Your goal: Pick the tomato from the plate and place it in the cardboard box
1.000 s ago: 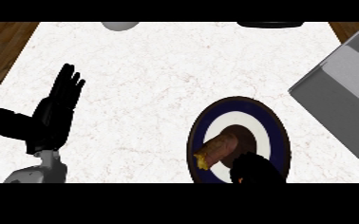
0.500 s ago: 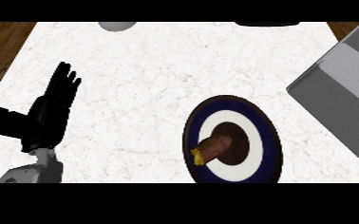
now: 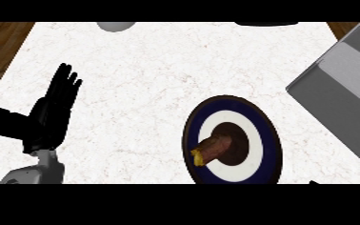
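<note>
one robot hand (image 3: pixel 53 107) seen, left, fingers straight, resting | tomato (image 3: pixel 215 148) on plate (image 3: pixel 267 138), well right | right hand unseen

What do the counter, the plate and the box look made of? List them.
Counter: pale stone, probably marble, going by its fine veining.
Plate: likely glazed ceramic, with dark blue and white rings.
Box: plain matte grey panels; the look fits cardboard, but I can't confirm it.
</note>
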